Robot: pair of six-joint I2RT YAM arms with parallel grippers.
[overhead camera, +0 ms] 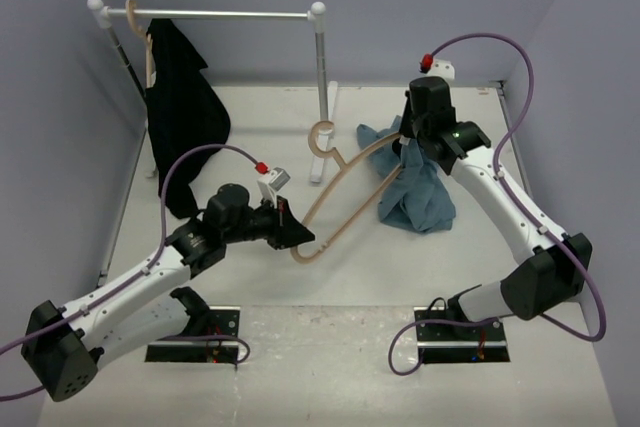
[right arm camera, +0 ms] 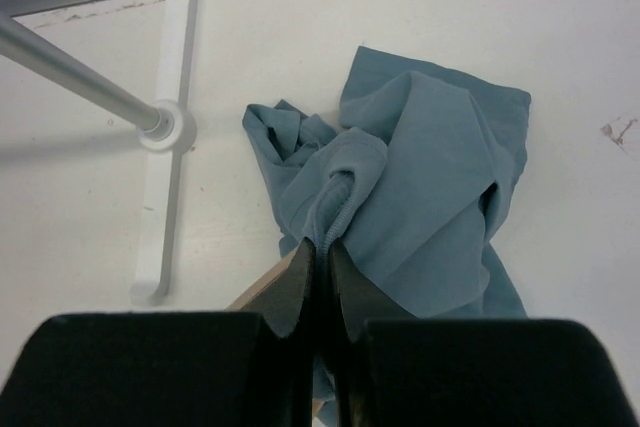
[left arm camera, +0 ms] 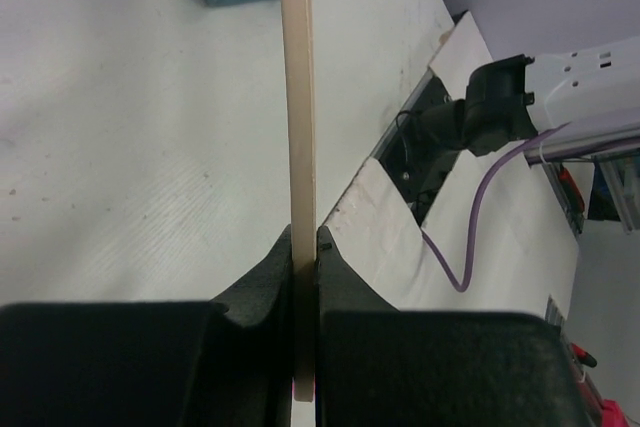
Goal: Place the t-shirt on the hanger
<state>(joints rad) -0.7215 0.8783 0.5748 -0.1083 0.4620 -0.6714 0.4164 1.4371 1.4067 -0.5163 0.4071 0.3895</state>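
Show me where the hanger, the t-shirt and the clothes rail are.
hanger point(left arm camera: 297, 97): left wrist view, on its wooden arm.
t-shirt point(right arm camera: 430, 177): right wrist view, on the bunched cloth.
clothes rail point(overhead camera: 230, 15): top view, middle of the bar.

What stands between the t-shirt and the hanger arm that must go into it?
Nothing visible does. The left gripper is shut on one end of the hanger. The right gripper is shut on a fold of the t-shirt. The hanger's far end lies right at the cloth.

Black garment point(overhead camera: 185, 117) hangs, seemingly hangered, on white rack point(overhead camera: 230, 15).
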